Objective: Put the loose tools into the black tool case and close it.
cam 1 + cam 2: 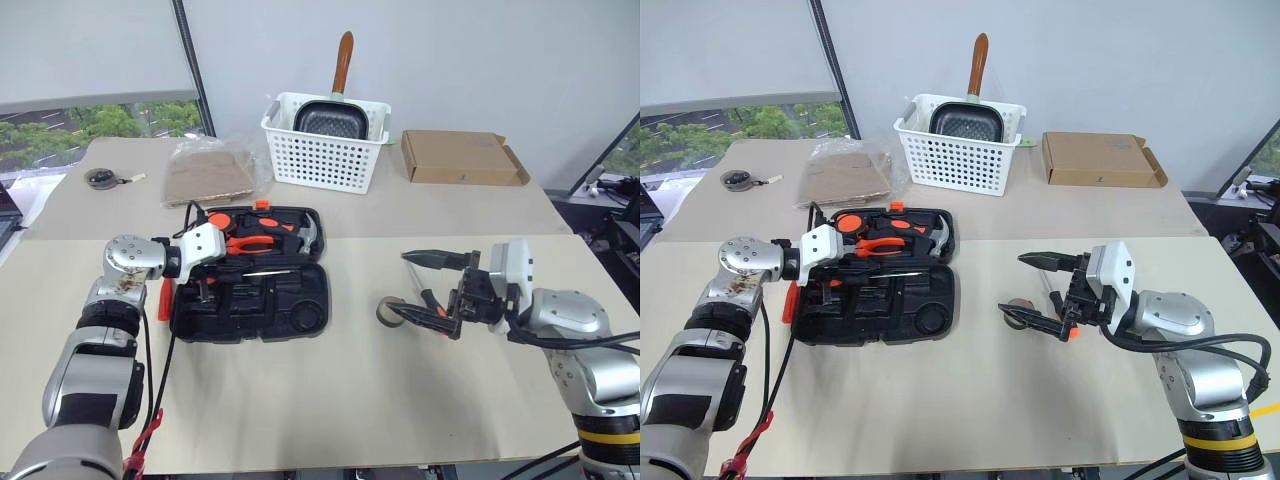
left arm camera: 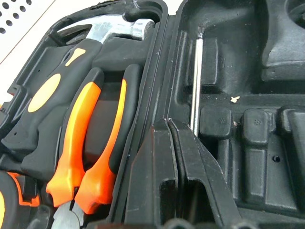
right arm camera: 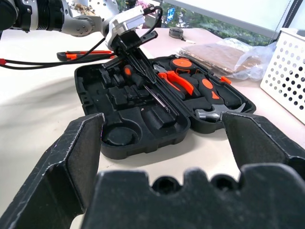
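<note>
The black tool case [image 1: 250, 275] lies open at centre left of the head view on the beige counter [image 1: 350, 400], its lid half away from the robot and its slotted half nearer. The lid half holds the orange-handled pliers [image 1: 250, 243] and the hammer [image 1: 305, 235], both seated in their slots. A screwdriver [image 1: 262, 273] with a thin metal shaft lies across the slotted half, close to the hinge line; in the left wrist view that shaft [image 2: 196, 81] runs up from the fingertips along a moulded groove.

The left hand [image 1: 203, 290] reaches into the left end of the case, its two black fingers [image 2: 190, 162] pressed together at the handle end of that screwdriver; whether they pinch the handle cannot be told. Just left of the case an orange-black utility knife [image 1: 163, 298] lies on the counter, partly behind the left arm.

The right hand [image 1: 425, 285] hovers at centre right, fingers wide apart and holding nothing. Beneath it on the counter lie a small grey-brown tape roll [image 1: 392, 311] and another screwdriver [image 1: 420, 290], well apart from the case.

At the top of the frame stand a white basket [image 1: 325, 155] with a pan [image 1: 330, 118], a cardboard box [image 1: 460, 157], a bagged brown bundle [image 1: 207, 170] and a round tape measure [image 1: 100, 178]
</note>
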You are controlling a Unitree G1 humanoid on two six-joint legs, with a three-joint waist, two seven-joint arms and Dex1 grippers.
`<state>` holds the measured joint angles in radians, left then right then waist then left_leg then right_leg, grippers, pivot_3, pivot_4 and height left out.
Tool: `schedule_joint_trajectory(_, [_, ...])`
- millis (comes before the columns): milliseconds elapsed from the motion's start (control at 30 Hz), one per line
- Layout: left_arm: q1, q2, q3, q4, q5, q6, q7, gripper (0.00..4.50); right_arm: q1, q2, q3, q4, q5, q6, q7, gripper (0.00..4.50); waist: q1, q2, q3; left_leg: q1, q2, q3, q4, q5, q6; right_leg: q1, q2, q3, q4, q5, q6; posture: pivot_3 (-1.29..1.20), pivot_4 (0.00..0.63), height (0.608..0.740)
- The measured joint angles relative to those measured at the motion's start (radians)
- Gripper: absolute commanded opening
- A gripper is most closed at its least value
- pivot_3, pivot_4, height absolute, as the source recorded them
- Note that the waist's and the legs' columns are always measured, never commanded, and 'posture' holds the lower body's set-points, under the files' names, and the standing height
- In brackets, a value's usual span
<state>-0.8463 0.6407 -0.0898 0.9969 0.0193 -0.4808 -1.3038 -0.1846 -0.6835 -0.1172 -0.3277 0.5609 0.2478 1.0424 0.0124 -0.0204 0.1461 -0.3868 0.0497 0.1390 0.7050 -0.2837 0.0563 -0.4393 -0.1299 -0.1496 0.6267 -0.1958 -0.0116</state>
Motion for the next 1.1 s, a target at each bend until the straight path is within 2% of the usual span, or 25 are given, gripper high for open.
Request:
schedule_joint_trajectory(433, [-0.018,-0.040,-0.069,0.040,0.075,-0.134,0.066,0.10,0.015,0.000,0.000,0.007,-0.008,-0.009,0.004,4.50,0.000,0.003,-0.002,0.001,0.000,0.000,0.000,-0.001,0.001,0.001,-0.001,0.001,0.000,0.000,0.000,0.00,0.150,0.700])
schedule_joint_trajectory(1100, [0.030,-0.040,-0.114,0.045,0.139,-0.237,0.240,0.10,0.020,0.000,0.000,0.007,-0.013,-0.027,-0.004,4.50,-0.001,0.009,-0.016,0.006,0.000,0.000,0.000,-0.001,0.001,0.003,-0.001,0.002,0.002,0.000,0.000,0.00,0.150,0.700])
